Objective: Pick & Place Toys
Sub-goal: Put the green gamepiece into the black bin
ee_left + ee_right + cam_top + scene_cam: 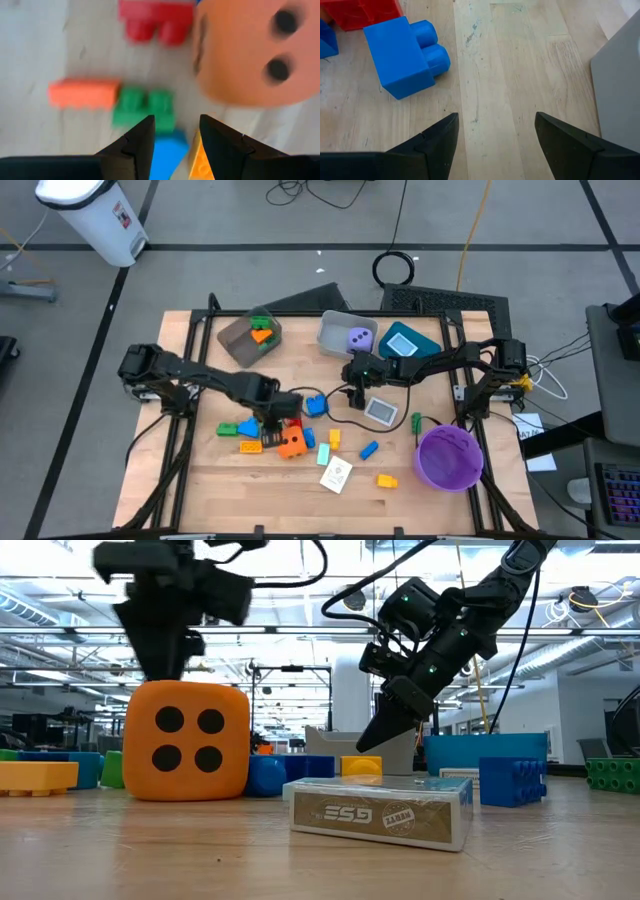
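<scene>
While the left gripper [268, 423] hangs over the cluster of toys at the left-middle of the table [200, 480], its fingers [145, 142] stand apart with nothing between them, above a green block [142, 106] and a blue block [167, 160]. An orange brick [82, 93] lies beside the green one, a red block [156, 21] farther on, and the orange die [292, 442] sits just beside the gripper. Near the front edge lies a white card [336, 474], with a yellow block [386, 480] to its right. Toward the middle, the right gripper [356, 394] hovers over bare wood, open and empty, with a blue brick [405, 56] near it. Behind it the purple die [358, 338] rests in the grey bin [330, 330]. A purple bowl [448, 457] stands at the right front.
</scene>
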Robot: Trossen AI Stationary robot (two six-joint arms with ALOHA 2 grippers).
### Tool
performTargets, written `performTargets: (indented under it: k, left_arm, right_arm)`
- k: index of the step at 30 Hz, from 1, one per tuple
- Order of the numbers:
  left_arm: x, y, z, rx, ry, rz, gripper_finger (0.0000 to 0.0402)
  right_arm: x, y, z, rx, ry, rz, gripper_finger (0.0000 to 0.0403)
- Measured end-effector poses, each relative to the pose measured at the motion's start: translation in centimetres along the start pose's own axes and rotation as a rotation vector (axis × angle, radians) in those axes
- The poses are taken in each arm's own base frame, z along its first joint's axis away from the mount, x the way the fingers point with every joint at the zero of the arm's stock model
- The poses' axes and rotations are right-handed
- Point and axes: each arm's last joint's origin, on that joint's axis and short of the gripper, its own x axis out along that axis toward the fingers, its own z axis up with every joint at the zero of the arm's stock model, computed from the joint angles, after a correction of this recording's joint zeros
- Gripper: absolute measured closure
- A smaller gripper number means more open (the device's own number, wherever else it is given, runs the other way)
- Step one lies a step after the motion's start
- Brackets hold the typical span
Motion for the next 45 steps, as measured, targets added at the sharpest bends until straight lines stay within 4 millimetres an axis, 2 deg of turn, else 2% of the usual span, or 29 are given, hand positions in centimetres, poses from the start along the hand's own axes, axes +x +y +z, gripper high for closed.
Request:
performTargets:
  k: [5, 8, 11, 14, 18, 22, 27, 33, 45]
  left_arm:
    - [0.0, -1.5, -2.6, -0.092, 0.106, 0.192, 0.024]
    - [-0.1, -2.4, -3.8, -0.173, 0.111, 0.298, 0.0241]
    - [0.2, -3.4, -5.1, -0.201, 0.094, 0.316, 0.0241]
    - [0.1, -3.7, -7.2, -0.245, 0.072, 0.305, 0.024]
    - [0.0, -3.0, -10.4, -0.305, 0.062, 0.281, 0.024]
    - [-0.1, -2.1, -13.3, -0.241, -0.004, 0.21, 0.0241]
    - [1.8, -0.8, -15.5, -0.152, -0.035, 0.143, 0.0241]
    - [3.9, 0.4, -16.6, -0.114, 0.023, 0.145, 0.024]
    - [4.0, 0.9, -15.7, -0.108, 0.003, 0.114, 0.0239]
  right_arm:
    - [0.0, 0.0, 0.0, 0.0, 0.0, 0.0, 0.0149]
    - [0.0, 0.0, 0.0, 0.0, 0.0, 0.0, 0.0149]
    - [0.0, 0.0, 0.0, 0.0, 0.0, 0.0, 0.0149]
    - [0.0, 0.0, 0.0, 0.0, 0.0, 0.0, 0.0149]
    - [0.0, 0.0, 0.0, 0.0, 0.0, 0.0, 0.0149]
    - [0.0, 0.0, 0.0, 0.0, 0.0, 0.0, 0.0149]
    - [0.0, 0.0, 0.0, 0.001, 0.0, 0.0, 0.0149]
    - [0.0, 0.0, 0.0, 0.0, -0.005, 0.0, 0.0149]
    - [0.0, 0.0, 0.1, 0.0, -0.008, -0.001, 0.0149]
